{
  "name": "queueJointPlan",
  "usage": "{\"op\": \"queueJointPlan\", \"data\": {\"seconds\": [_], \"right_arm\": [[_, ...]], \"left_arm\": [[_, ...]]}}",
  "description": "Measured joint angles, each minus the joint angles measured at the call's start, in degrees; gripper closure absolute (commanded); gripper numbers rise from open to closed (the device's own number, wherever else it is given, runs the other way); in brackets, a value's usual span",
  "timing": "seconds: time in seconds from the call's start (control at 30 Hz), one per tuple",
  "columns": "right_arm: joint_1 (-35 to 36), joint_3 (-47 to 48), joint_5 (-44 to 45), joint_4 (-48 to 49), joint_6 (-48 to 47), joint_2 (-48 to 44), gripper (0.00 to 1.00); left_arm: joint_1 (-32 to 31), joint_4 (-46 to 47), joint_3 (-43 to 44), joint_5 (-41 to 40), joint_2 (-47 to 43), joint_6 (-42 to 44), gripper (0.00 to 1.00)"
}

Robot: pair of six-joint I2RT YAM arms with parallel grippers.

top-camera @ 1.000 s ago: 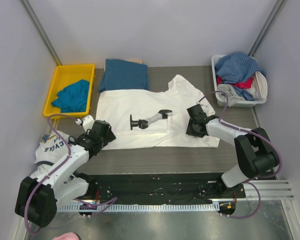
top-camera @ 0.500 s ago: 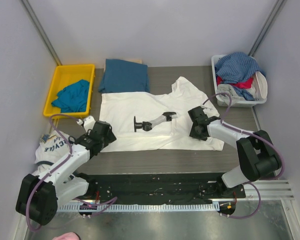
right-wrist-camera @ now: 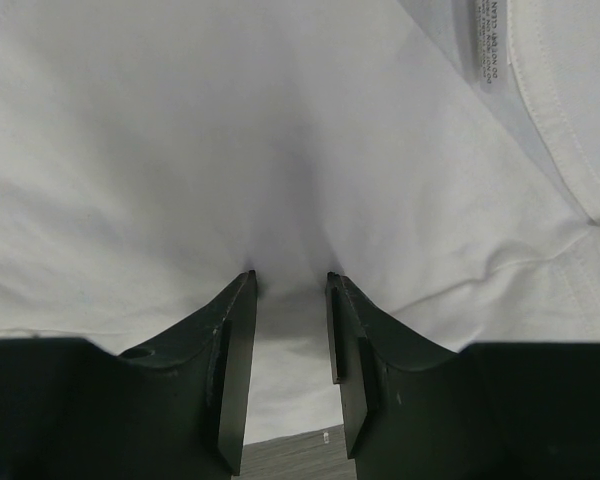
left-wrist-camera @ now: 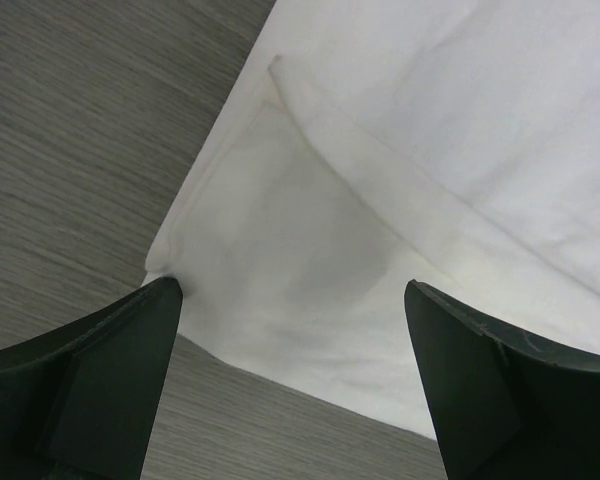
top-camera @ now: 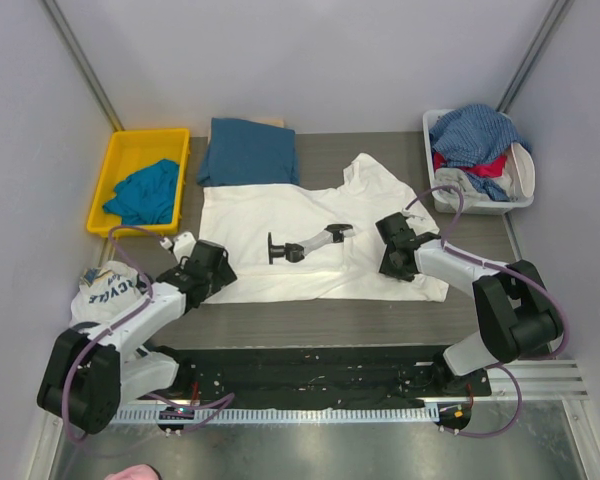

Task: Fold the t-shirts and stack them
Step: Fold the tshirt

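So, left gripper [left-wrist-camera: 292, 330] spread wide over the white t-shirt [top-camera: 280, 235]'s near-left corner on the table [top-camera: 320, 315]: drop lower, take both layers. Folded blue t-shirt [top-camera: 248, 150] lies behind. Right gripper [right-wrist-camera: 288, 290] pinches the white hem; lift together, keep it taut.

White t-shirt [top-camera: 280, 235]: soft matt cotton, hems stitched, black printed graphic. Dark blue t-shirt [top-camera: 248, 150] at far edge: matt knit cloth. Counter [top-camera: 320, 320]: matt grey wood-grain laminate. Yellow bin [top-camera: 120, 160] far-left corner: glossy plastic. White basket [top-camera: 432, 130] far-right corner: plastic. Hand fingers [right-wrist-camera: 230, 360]: smooth black plastic, slight sheen.
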Motion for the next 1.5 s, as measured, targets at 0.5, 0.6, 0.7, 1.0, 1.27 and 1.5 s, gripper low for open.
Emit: {"op": "queueJointPlan", "data": {"seconds": [0.5,0.6,0.7,1.0,1.27,1.5], "right_arm": [[0.00,0.00,0.04,0.00,0.42,0.07,0.61],[0.00,0.00,0.04,0.00,0.57,0.07,0.61],[0.00,0.00,0.07,-0.02,0.61,0.07,0.61],[0.00,0.02,0.13,-0.02,0.79,0.13,0.61],[0.02,0.04,0.17,-0.02,0.81,0.15,0.61],[0.02,0.04,0.22,-0.07,1.01,0.15,0.61]], "left_arm": [[0.00,2.21,2.82,0.48,3.06,-0.04,0.00],[0.00,0.68,2.86,0.33,2.38,-0.04,0.00],[0.00,-2.84,3.37,-0.44,-1.53,0.00,0.00],[0.00,-4.83,8.13,-1.64,-8.70,0.07,0.01],[0.00,2.40,4.11,3.63,-0.83,0.02,0.01],[0.00,5.35,2.27,3.32,1.75,0.50,0.00]]}}
